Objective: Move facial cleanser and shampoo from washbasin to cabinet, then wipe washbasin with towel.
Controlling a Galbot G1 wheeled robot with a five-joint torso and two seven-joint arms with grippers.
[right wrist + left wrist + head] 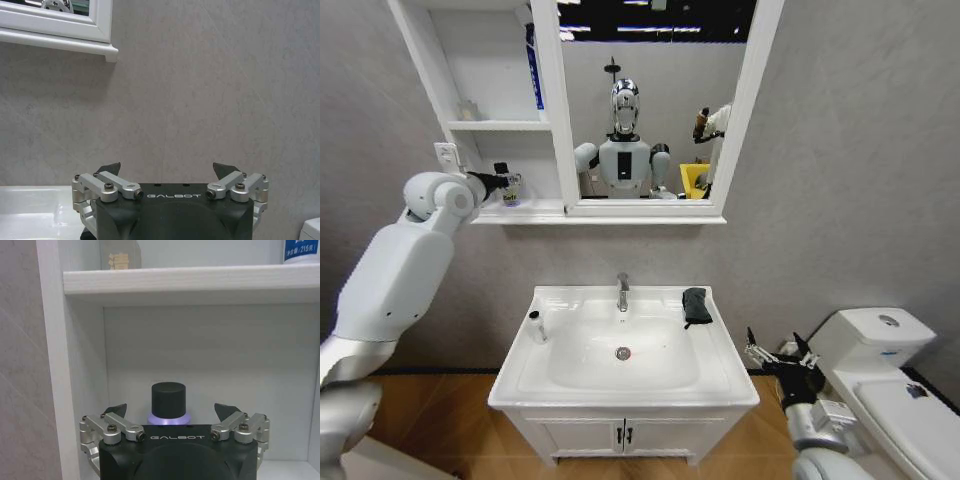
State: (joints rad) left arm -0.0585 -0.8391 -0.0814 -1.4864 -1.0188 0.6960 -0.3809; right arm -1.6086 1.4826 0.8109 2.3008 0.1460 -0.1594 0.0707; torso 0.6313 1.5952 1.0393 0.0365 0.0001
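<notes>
My left gripper (496, 183) is raised into the lower shelf of the white cabinet (510, 125). In the left wrist view it (172, 410) is open, fingers spread to either side of a black-capped bottle (168, 400) standing on the shelf. I cannot tell whether this bottle is the cleanser or the shampoo. A small white bottle with a dark cap (534, 326) stands on the left rim of the washbasin (620, 385). The dark folded towel (696, 305) lies on the rim's back right. My right gripper (778, 356) hangs open and empty to the right of the washbasin, also open in its own view (170, 170).
A blue-labelled bottle (534, 65) and a small clear item (470, 110) stand on the upper shelves. The chrome tap (622, 292) rises behind the bowl. A white toilet (885, 375) stands close to my right arm. The mirror (645, 100) adjoins the shelves.
</notes>
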